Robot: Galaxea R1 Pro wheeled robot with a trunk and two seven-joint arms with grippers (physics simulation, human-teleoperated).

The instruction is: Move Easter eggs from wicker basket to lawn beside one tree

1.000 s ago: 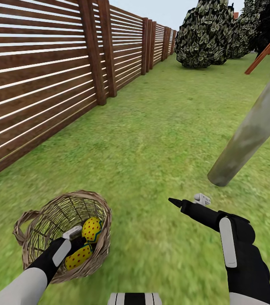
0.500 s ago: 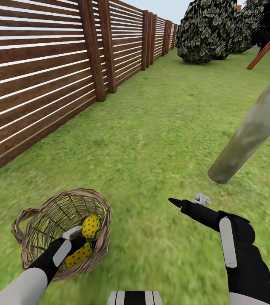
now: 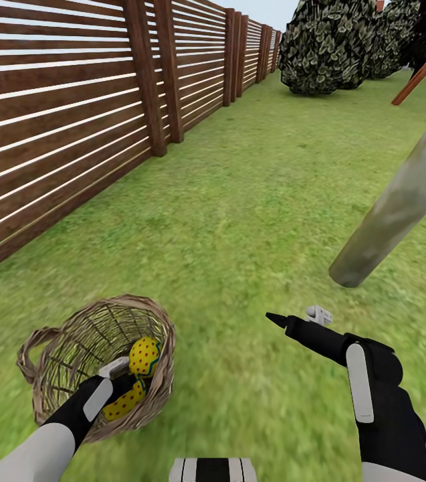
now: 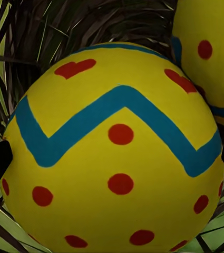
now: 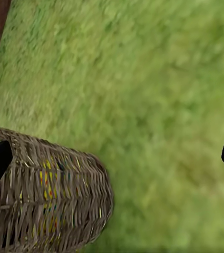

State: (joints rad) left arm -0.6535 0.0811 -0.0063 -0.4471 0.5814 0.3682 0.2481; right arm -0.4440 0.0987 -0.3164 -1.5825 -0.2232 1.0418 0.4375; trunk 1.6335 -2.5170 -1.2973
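While left gripper (image 3: 120, 383) sits in wicker basket (image 3: 59, 348), jaws straddle half-hidden egg (image 4: 117, 153) — grip unclear; right gripper (image 3: 293, 320) jaws apart.

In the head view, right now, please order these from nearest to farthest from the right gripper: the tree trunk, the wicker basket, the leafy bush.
1. tree trunk, base ahead of the right gripper, slightly right.
2. wicker basket, on the left side.
3. leafy bush, far ahead by the fence's end.

Trunk and basket are close to call.
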